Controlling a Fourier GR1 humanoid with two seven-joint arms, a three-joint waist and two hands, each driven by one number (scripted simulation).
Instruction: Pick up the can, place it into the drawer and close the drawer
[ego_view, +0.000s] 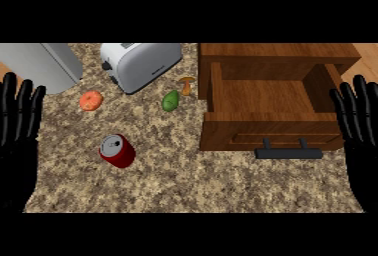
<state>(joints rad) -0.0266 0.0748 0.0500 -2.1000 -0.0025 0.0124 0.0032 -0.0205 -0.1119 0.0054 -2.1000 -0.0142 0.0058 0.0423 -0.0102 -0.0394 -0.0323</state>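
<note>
Red can (117, 151) stands upright on the tabletop (192, 180), at about 4 o'clock from the left robot hand (18, 117) and nearer it than the right robot hand (359, 117). Both hands' fingers are straight, holding nothing. The drawer (269, 131) is pulled out at 3 o'clock of the can.

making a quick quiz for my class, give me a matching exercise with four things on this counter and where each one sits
Things:
1. can
2. toaster
3. drawer
4. orange fruit

Places or states:
A. pulled open at the right, black handle facing the robot
B. standing on the counter, nearer the robot than the fruit, left of the drawer
C. at the back, between the grey appliance and the wooden cabinet
D. left of the toaster's front end, just below the grey appliance

Pairs: 1-B, 2-C, 3-A, 4-D
</note>
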